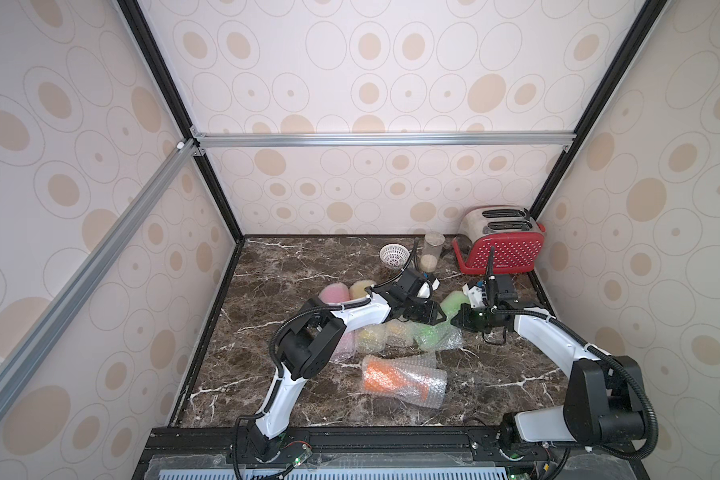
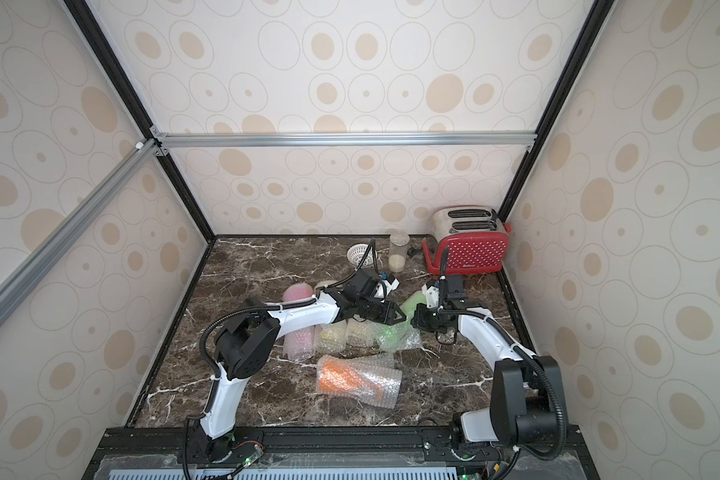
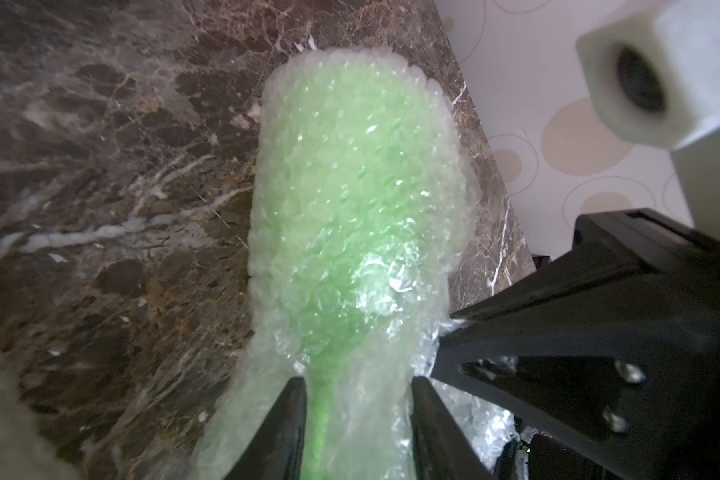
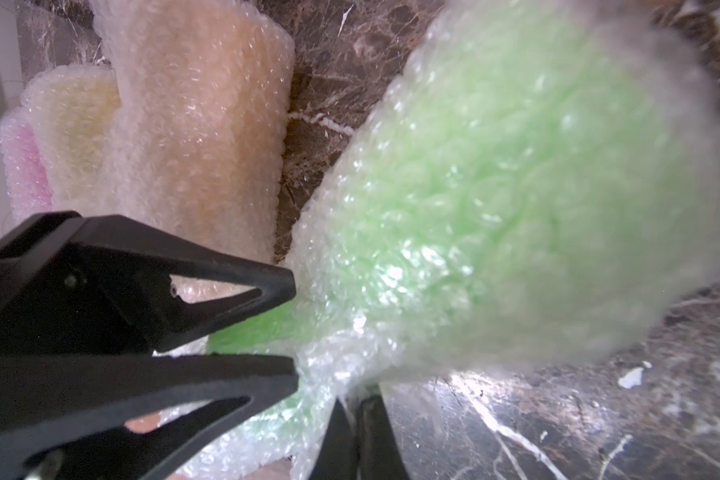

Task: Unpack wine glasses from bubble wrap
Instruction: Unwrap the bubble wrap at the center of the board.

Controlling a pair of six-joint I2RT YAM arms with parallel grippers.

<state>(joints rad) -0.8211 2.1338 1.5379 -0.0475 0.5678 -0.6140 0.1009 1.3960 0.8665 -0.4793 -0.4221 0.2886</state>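
From where I stand, the left gripper [image 3: 356, 384] sits narrow around the stem of the green wine glass [image 3: 358, 187]. Its fingers [image 3: 433, 424] lie one on each side, both pressing into the bubble wrap [image 3: 429, 266] that sheathes the glass. The right gripper [image 4: 352, 405] is pinched tight on a crinkled edge of that same wrap, just beside the left one's tips; the two meet nose to nose in both top views.

The green glass lies on its side on the dark marble worktop [image 1: 292, 266], right of the middle. Its bowl [image 1: 452, 301] points toward the far right corner, where a red toaster [image 1: 499, 245] stands. Its loose wrap tail [image 1: 441, 338] trails toward the front edge.

The pink [image 1: 333, 293] and yellow [image 1: 360, 289] wrapped glasses lie in a row beside it, partly under the left arm. The orange wine glass [image 1: 385, 378] lies in its own wrap nearer the front edge, well apart from both grippers.
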